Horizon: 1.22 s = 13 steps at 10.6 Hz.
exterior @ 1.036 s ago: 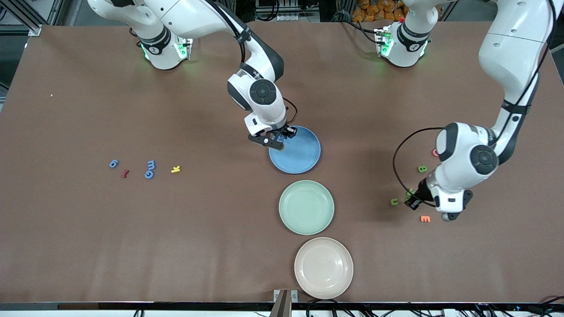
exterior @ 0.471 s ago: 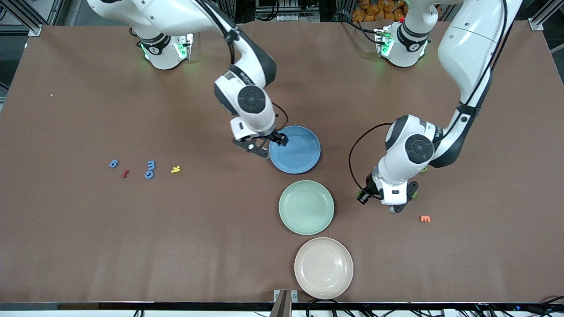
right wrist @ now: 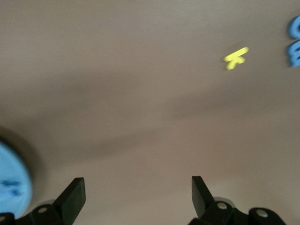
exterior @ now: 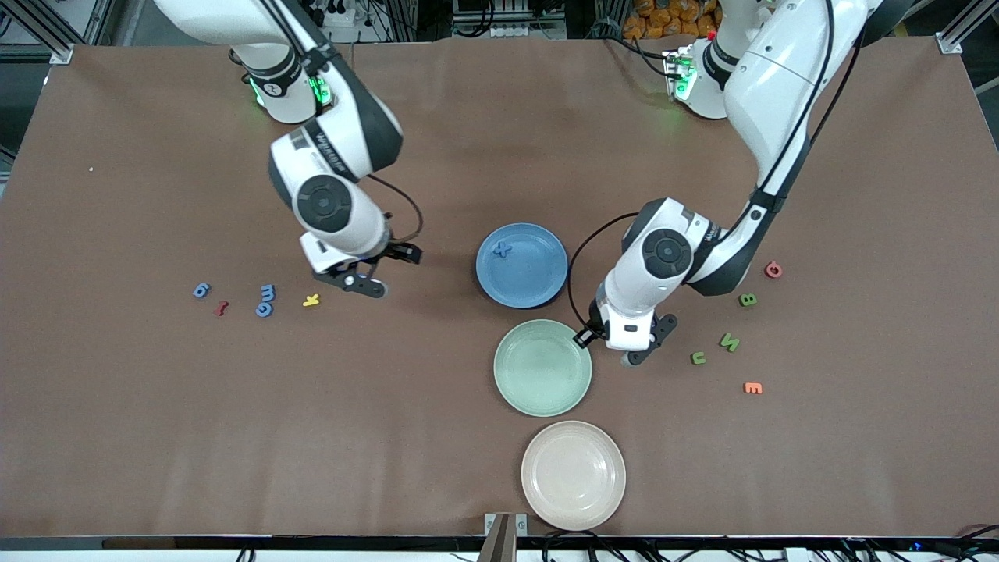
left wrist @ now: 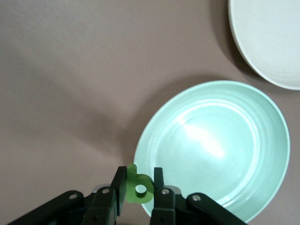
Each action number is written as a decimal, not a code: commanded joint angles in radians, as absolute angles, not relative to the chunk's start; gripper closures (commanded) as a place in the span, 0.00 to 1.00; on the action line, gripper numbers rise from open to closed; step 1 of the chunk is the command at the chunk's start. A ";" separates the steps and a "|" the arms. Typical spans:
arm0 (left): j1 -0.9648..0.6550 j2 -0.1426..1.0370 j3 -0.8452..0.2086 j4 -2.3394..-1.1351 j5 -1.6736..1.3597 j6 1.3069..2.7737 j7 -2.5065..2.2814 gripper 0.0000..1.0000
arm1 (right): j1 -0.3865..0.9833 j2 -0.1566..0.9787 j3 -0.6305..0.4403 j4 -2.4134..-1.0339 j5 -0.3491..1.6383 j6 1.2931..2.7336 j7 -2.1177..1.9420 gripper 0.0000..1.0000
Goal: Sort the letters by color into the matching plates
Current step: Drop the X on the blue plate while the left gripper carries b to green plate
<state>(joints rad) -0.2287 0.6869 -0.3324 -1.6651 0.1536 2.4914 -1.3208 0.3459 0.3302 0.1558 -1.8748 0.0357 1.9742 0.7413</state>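
My left gripper (exterior: 634, 353) (left wrist: 139, 180) is shut on a green letter (left wrist: 138, 187), hanging over the rim of the mint green plate (exterior: 542, 367) (left wrist: 215, 145) on the left arm's side. Three more green letters (exterior: 729, 341) lie on the table toward the left arm's end. The blue plate (exterior: 538, 273) (right wrist: 11, 180) holds one blue letter (exterior: 503, 249). My right gripper (exterior: 363, 282) (right wrist: 138, 187) is open and empty over bare table between the blue plate and the yellow k (exterior: 311, 299) (right wrist: 236, 57). Three blue letters (exterior: 265, 300) (right wrist: 294, 42) lie beside the k.
A beige-pink plate (exterior: 573, 474) (left wrist: 272, 42) sits nearest the front camera, just below the green one. A red letter (exterior: 222, 307) lies among the blue ones. An orange letter (exterior: 752, 387) and a pink one (exterior: 773, 270) lie near the green letters.
The right gripper opened, left a blue letter in the blue plate and moved toward the k. The left gripper carried the green letter from the group to the green plate's rim.
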 commanded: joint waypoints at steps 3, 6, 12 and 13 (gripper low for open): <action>-0.311 0.761 -0.281 -1.556 0.186 2.494 -1.338 1.00 | 0.223 0.187 0.034 -2.176 -0.054 2.148 0.315 0.00; -0.357 0.782 -0.221 -1.525 0.187 2.496 -1.284 0.00 | 0.103 0.187 0.023 -2.267 -0.072 2.299 0.044 0.00; -0.279 0.773 -0.215 -1.526 0.261 2.491 -1.220 0.00 | 0.041 0.245 -0.061 -2.347 -0.072 2.550 -0.293 0.10; -0.252 0.772 -0.215 -1.532 0.261 2.484 -1.220 0.00 | 0.043 0.265 -0.066 -2.359 -0.072 2.604 -0.298 0.15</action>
<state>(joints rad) -0.3128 0.7676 -0.2126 -1.5362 0.2299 2.4914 -1.2465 0.0583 0.2383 -0.0539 -2.3157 -0.0599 2.4947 -0.2429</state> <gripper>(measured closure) 0.000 0.057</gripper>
